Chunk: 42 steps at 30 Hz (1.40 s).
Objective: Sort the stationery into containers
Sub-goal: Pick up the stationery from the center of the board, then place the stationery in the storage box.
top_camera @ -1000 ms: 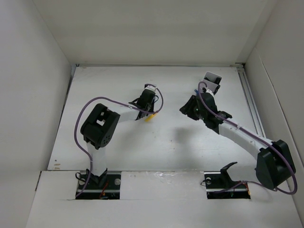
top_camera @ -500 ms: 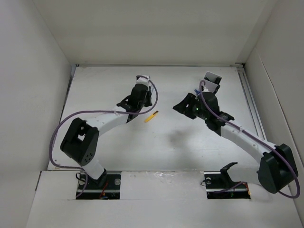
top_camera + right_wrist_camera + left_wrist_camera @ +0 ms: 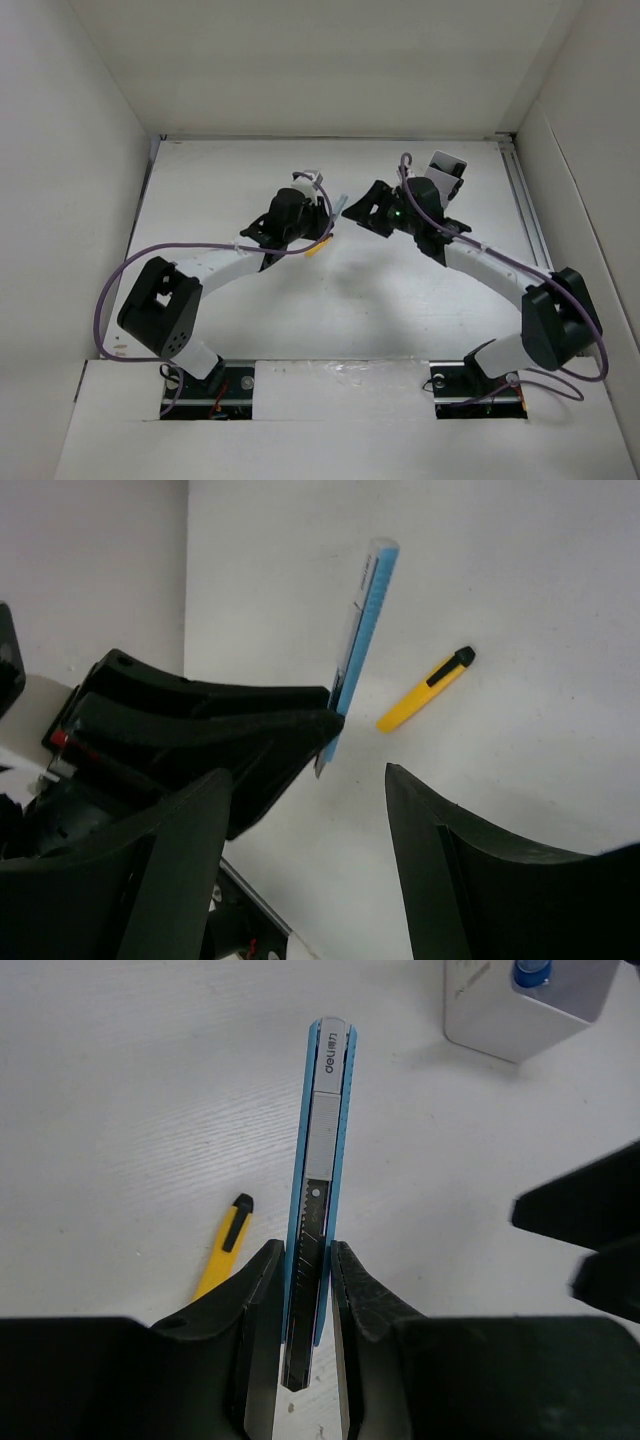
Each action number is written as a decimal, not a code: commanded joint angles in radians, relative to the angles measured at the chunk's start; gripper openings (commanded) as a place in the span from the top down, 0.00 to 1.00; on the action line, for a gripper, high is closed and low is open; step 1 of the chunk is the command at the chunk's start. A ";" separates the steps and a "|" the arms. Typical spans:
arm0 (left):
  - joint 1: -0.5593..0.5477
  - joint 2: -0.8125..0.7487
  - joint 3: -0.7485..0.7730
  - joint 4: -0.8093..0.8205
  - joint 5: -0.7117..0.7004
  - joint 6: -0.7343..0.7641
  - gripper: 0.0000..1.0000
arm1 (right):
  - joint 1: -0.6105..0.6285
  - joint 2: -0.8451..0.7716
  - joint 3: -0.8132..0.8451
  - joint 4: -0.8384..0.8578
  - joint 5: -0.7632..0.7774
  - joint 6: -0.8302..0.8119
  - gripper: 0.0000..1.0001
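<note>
Two fingers of our left gripper (image 3: 308, 1260) pinch the silver-blue utility knife (image 3: 322, 1140), jutting ahead of the jaws, while our right gripper (image 3: 305, 780) gapes wide, yellow stick (image 3: 425, 688) lying beyond its jaws.

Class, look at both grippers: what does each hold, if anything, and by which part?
The left gripper clamps the blue utility knife near the end opposite its logo; the right gripper is open, holding nothing.

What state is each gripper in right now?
Left gripper: closed, holding the blue cutter.
Right gripper: open, holding nothing.
</note>
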 commanded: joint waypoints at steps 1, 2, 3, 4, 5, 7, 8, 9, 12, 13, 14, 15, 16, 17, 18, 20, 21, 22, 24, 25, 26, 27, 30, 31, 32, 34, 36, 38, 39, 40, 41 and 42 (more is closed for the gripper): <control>-0.005 -0.054 -0.007 0.075 0.105 -0.023 1.00 | 0.012 0.062 0.087 0.075 -0.052 0.001 0.31; -0.005 -0.054 -0.007 0.075 0.117 -0.023 1.00 | 0.012 0.091 0.109 0.075 -0.052 0.001 0.31; -0.005 -0.054 -0.007 0.086 0.117 -0.033 1.00 | 0.003 0.103 0.109 0.075 -0.052 0.001 0.33; -0.005 -0.054 -0.007 0.086 0.129 -0.033 1.00 | 0.003 0.116 0.123 0.075 -0.052 0.001 0.34; -0.005 -0.054 -0.016 0.086 0.129 -0.033 1.00 | 0.003 0.125 0.132 0.075 -0.041 0.001 0.35; -0.005 -0.065 -0.016 0.086 0.139 -0.033 1.00 | -0.006 0.139 0.132 0.075 -0.041 0.012 0.40; -0.005 -0.077 -0.016 0.086 0.148 -0.033 1.00 | -0.006 0.149 0.132 0.075 -0.032 0.012 0.40; -0.005 -0.077 -0.026 0.097 0.148 -0.033 1.00 | -0.006 0.150 0.132 0.075 -0.032 0.012 0.42; -0.005 -0.091 -0.035 0.111 0.157 -0.033 1.00 | -0.006 0.160 0.141 0.075 -0.032 0.012 0.47; -0.005 -0.091 -0.035 0.111 0.171 -0.033 1.00 | -0.006 0.169 0.141 0.075 -0.020 0.012 0.49; -0.005 -0.091 -0.035 0.111 0.185 -0.033 1.00 | -0.006 0.169 0.152 0.075 -0.020 0.012 0.50; -0.005 -0.091 -0.026 0.111 0.195 -0.042 1.00 | -0.015 0.169 0.152 0.075 -0.011 0.012 0.50; -0.005 -0.091 -0.026 0.111 0.195 -0.042 1.00 | -0.016 0.182 0.163 0.075 -0.011 0.021 0.52; -0.005 -0.091 -0.026 0.120 0.195 -0.042 1.00 | -0.025 0.182 0.163 0.075 -0.011 0.021 0.53; -0.005 -0.091 -0.026 0.120 0.205 -0.042 1.00 | -0.025 0.191 0.172 0.075 -0.020 0.021 0.55; -0.005 -0.091 -0.026 0.120 0.214 -0.042 1.00 | -0.034 0.200 0.183 0.075 -0.020 0.021 0.62; -0.005 -0.091 -0.026 0.120 0.224 -0.042 1.00 | -0.034 0.200 0.195 0.075 -0.020 0.021 0.65; -0.005 -0.091 -0.026 0.120 0.225 -0.042 1.00 | -0.034 0.211 0.195 0.075 -0.030 0.021 0.71; -0.016 -0.091 -0.026 0.120 0.209 -0.042 1.00 | -0.034 0.211 0.209 0.075 -0.031 0.021 0.89; -0.016 -0.091 -0.026 0.120 0.209 -0.042 1.00 | -0.034 0.211 0.209 0.075 -0.018 0.021 0.96; -0.016 -0.091 -0.026 0.111 0.209 -0.042 0.98 | -0.034 0.211 0.209 0.075 -0.006 0.030 1.00; -0.016 -0.091 -0.026 0.111 0.209 -0.042 0.93 | -0.043 0.211 0.209 0.075 -0.006 0.030 1.00; -0.016 -0.109 -0.039 0.120 0.209 -0.042 0.59 | -0.074 0.185 0.209 0.054 0.040 0.030 1.00; -0.016 -0.118 -0.039 0.132 0.199 -0.042 0.47 | -0.118 0.142 0.219 0.017 0.134 0.015 1.00; -0.016 -0.118 -0.039 0.132 0.198 -0.042 0.46 | -0.135 0.142 0.219 0.017 0.135 0.015 1.00; -0.016 -0.130 -0.039 0.132 0.198 -0.042 0.45 | -0.167 0.096 0.229 -0.050 0.230 -0.009 1.00; -0.016 -0.140 -0.050 0.132 0.189 -0.042 0.45 | -0.190 0.061 0.238 -0.119 0.461 -0.019 1.00; -0.016 -0.140 -0.050 0.132 0.179 -0.042 0.45 | -0.201 0.019 0.248 -0.161 0.616 -0.028 1.00; -0.016 -0.140 -0.050 0.120 0.179 -0.042 0.45 | -0.224 0.019 0.249 -0.176 0.720 -0.028 1.00; -0.016 -0.128 -0.040 0.120 0.179 -0.042 0.45 | -0.238 0.008 0.258 -0.201 0.762 -0.028 1.00; -0.016 -0.127 -0.039 0.120 0.179 -0.042 0.45 | -0.252 0.008 0.258 -0.210 0.799 -0.028 1.00; -0.016 -0.127 -0.039 0.120 0.189 -0.042 0.45 | -0.265 0.008 0.270 -0.210 0.869 -0.028 1.00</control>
